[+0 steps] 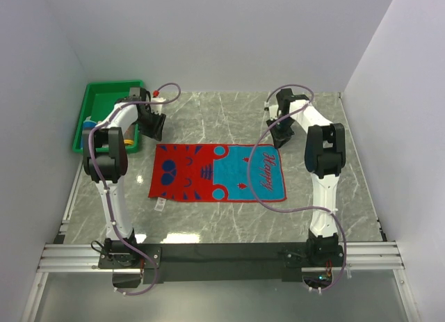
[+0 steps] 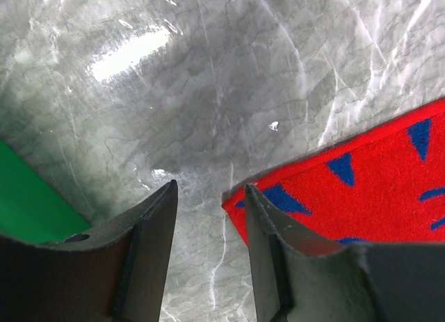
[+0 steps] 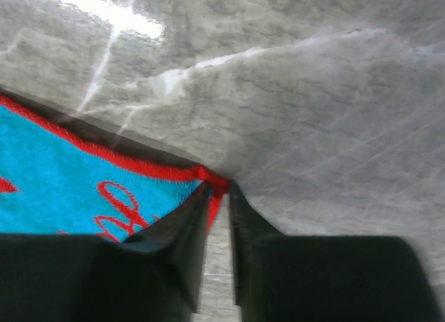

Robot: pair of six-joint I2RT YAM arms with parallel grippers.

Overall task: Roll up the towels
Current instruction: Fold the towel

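Note:
The red-and-blue patterned towel (image 1: 217, 172) lies spread flat in the middle of the table, red half to the left, blue half to the right. My left gripper (image 1: 156, 131) is open at its far left corner. In the left wrist view (image 2: 210, 186) one finger is over the red corner (image 2: 375, 190) and the other over bare table. My right gripper (image 1: 280, 140) is at the far right corner. In the right wrist view (image 3: 219, 185) its jaws are slightly open at the towel's red-edged corner (image 3: 55, 197). The orange and pale pink towels are not in view.
The green tray (image 1: 97, 99) stands at the far left, partly hidden by the left arm, with a blue thing (image 1: 87, 124) inside; its edge shows in the left wrist view (image 2: 21, 204). A small white tag (image 1: 160, 205) lies near the towel's near left corner. White walls enclose three sides.

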